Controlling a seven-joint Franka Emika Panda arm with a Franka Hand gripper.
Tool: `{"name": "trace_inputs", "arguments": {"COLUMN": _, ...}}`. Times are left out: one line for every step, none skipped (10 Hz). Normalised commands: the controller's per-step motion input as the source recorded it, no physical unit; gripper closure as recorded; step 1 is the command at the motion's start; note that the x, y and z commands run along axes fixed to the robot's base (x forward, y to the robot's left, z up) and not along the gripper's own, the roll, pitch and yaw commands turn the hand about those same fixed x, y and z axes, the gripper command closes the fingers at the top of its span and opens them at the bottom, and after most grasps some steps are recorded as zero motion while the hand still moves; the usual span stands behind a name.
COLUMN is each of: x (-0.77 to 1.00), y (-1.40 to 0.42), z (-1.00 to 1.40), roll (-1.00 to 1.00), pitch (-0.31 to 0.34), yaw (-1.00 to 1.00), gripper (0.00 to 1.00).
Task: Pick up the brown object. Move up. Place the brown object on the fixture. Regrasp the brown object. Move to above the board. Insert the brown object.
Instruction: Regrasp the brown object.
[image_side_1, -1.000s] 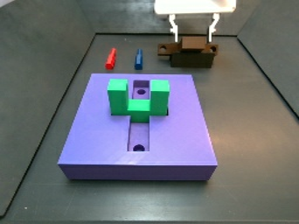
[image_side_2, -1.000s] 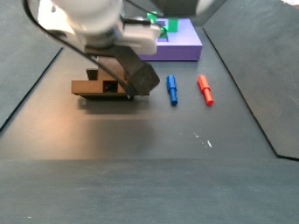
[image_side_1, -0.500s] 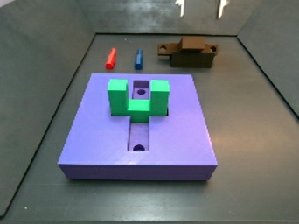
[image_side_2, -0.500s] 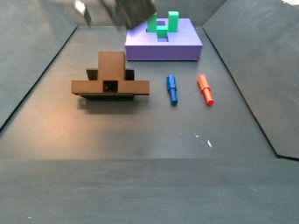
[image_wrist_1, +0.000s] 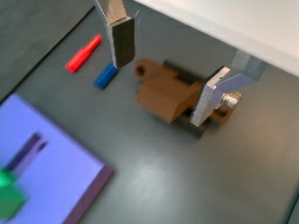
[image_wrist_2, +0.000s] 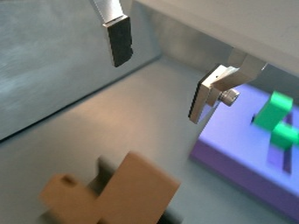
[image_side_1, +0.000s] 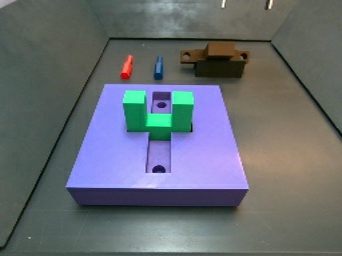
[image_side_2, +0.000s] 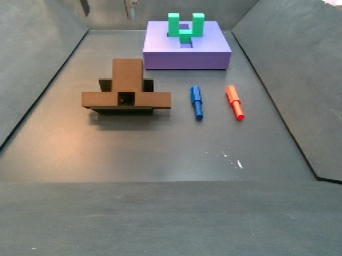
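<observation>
The brown object (image_side_1: 214, 52) is a T-shaped wooden block with a round hole. It rests on the dark fixture (image_side_1: 222, 69) at the far end of the floor, and both also show in a side view, brown object (image_side_2: 126, 84) on fixture (image_side_2: 123, 111). My gripper (image_wrist_1: 162, 92) is open and empty, high above the brown object (image_wrist_1: 163, 93), with a finger standing off either side. Only its fingertips (image_side_1: 223, 3) show at the upper edge in both side views. The purple board (image_side_1: 160, 160) carries a green U-shaped block (image_side_1: 158, 110).
A red peg (image_side_1: 126, 66) and a blue peg (image_side_1: 156, 67) lie side by side beside the fixture. Dark walls ring the floor. In a wrist view the board (image_wrist_2: 251, 166) with its green block (image_wrist_2: 278, 118) lies beside the brown object (image_wrist_2: 117, 188).
My gripper has risen straight up, nearly out of both side views. The brown object stays on the fixture.
</observation>
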Motion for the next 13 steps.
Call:
{"name": "trace_inputs", "arguments": {"x": 0.0, "y": 0.08, "z": 0.0, "roll": 1.0, "pitch": 0.309, "yaw": 0.22, "gripper": 0.0}}
{"name": "trace_inputs", "arguments": {"x": 0.0, "y": 0.0, "z": -0.05, "roll": 1.0, "pitch": 0.303, "yaw": 0.5, "gripper": 0.0}}
{"name": "trace_inputs", "arguments": {"x": -0.05, "y": 0.0, "z": -0.12, "roll": 1.0, "pitch": 0.183, "yaw": 0.58, "gripper": 0.0}}
{"name": "trace_inputs", "arguments": {"x": 0.0, "y": 0.0, "z": -0.01, "roll": 1.0, "pitch": 0.157, "yaw": 0.46, "gripper": 0.0}}
{"name": "trace_inputs", "arguments": {"x": 0.0, "y": 0.0, "z": 0.0, "roll": 1.0, "pitch": 0.071, "yaw": 0.34, "gripper": 0.0}}
{"name": "trace_inputs", "arguments": {"x": 0.14, "y": 0.0, "z": 0.01, "roll": 1.0, "pitch": 0.0, "yaw": 0.18, "gripper": 0.0}}
{"name": "trace_inputs", "arguments": {"x": 0.3, "y": 0.0, "z": 0.03, "roll": 1.0, "pitch": -0.023, "yaw": 0.04, "gripper": 0.0}}
{"name": "trace_inputs", "arguments": {"x": 0.25, "y": 0.0, "z": 0.01, "roll": 1.0, "pitch": -0.003, "yaw": 0.03, "gripper": 0.0}}
{"name": "trace_inputs", "arguments": {"x": 0.23, "y": 0.0, "z": 0.01, "roll": 1.0, "pitch": 0.0, "yaw": 0.03, "gripper": 0.0}}
{"name": "trace_inputs", "arguments": {"x": 0.22, "y": 0.0, "z": 0.01, "roll": 1.0, "pitch": 0.0, "yaw": 0.03, "gripper": 0.0}}
{"name": "trace_inputs", "arguments": {"x": 0.15, "y": 0.0, "z": 0.01, "roll": 1.0, "pitch": 0.0, "yaw": 0.06, "gripper": 0.0}}
{"name": "trace_inputs", "arguments": {"x": 0.0, "y": -0.05, "z": 0.0, "roll": 1.0, "pitch": 0.0, "yaw": 0.19, "gripper": 0.0}}
{"name": "trace_inputs", "arguments": {"x": 0.0, "y": -0.09, "z": -0.09, "roll": 1.0, "pitch": 0.0, "yaw": 0.19, "gripper": 0.0}}
